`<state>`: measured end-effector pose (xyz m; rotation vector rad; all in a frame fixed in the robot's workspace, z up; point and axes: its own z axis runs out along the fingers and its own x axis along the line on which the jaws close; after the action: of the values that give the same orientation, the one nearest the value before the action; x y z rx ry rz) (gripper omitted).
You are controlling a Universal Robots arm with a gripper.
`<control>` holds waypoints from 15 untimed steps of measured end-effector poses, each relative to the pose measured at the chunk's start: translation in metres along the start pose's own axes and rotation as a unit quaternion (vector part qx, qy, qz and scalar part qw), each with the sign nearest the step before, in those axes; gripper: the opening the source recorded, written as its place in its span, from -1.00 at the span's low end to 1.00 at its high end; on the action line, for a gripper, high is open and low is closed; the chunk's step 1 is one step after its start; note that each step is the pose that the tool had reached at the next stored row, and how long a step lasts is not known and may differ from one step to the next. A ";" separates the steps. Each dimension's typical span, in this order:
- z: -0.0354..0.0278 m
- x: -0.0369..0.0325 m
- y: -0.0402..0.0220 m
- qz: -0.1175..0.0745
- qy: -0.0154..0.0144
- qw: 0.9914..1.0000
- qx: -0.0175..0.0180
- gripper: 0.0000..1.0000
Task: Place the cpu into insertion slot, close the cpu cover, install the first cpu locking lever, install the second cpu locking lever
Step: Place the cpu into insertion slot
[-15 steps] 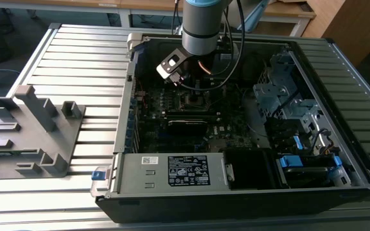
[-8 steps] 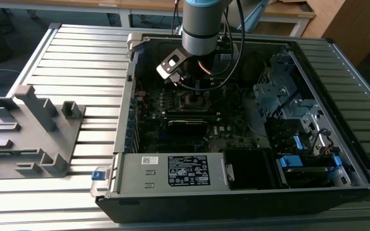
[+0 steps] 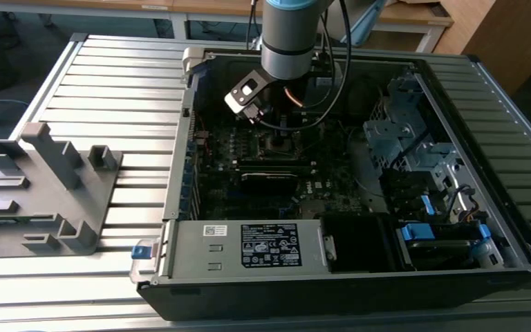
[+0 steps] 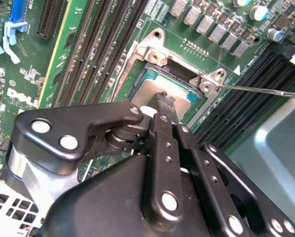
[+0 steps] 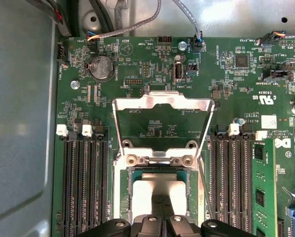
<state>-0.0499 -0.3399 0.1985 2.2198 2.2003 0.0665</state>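
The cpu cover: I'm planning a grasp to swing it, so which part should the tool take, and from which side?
Probably the cpu cover by its free bar, opposite the hinge. It stands open, raised at that end, and the window beside the thin bar leaves room for a pinch across it, coming from above on the cpu side.

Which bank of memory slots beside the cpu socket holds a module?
The bank farther from the grey case wall: a green module stands in its outermost slot. The other bank has bare slots.
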 end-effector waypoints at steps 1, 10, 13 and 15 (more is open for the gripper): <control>-0.0009 0.0003 0.0002 0.000 0.001 1.000 0.000 -0.79; -0.0182 0.0002 0.0007 0.000 -0.001 1.000 0.000 -0.79; -0.0205 0.0003 0.0008 0.000 0.000 1.000 0.000 -0.79; -0.0205 0.0003 0.0008 0.000 0.000 1.000 0.000 -0.79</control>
<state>-0.0500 -0.3399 0.2190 2.2195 2.2001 0.0656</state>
